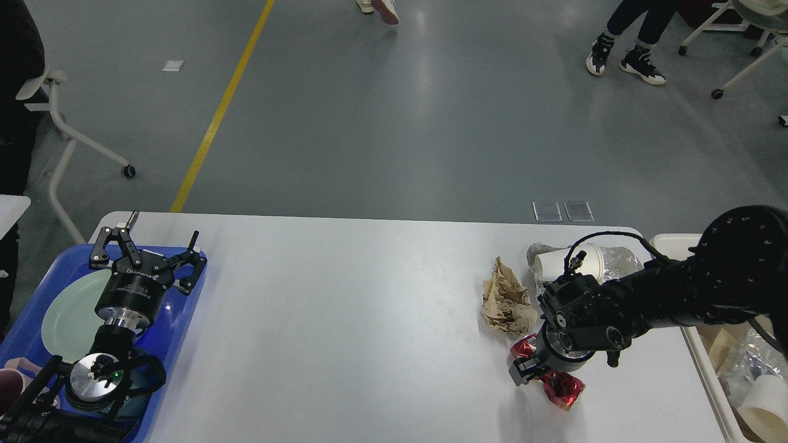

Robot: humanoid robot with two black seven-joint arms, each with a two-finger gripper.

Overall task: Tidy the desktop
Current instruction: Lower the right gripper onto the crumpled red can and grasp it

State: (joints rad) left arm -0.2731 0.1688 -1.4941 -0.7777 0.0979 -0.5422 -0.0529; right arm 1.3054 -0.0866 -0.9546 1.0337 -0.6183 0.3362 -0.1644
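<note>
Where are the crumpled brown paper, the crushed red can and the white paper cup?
crumpled brown paper (506,299), head view, middle of the wad.
crushed red can (563,387), head view, exposed end nearest the camera.
white paper cup (557,264), head view, side wall near its open rim.

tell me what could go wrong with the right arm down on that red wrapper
The right gripper covers only the middle of the crumpled red wrapper, so it might slip out when lifted. The brown paper wad lies right beside the arm and could get knocked across the desktop.
</note>
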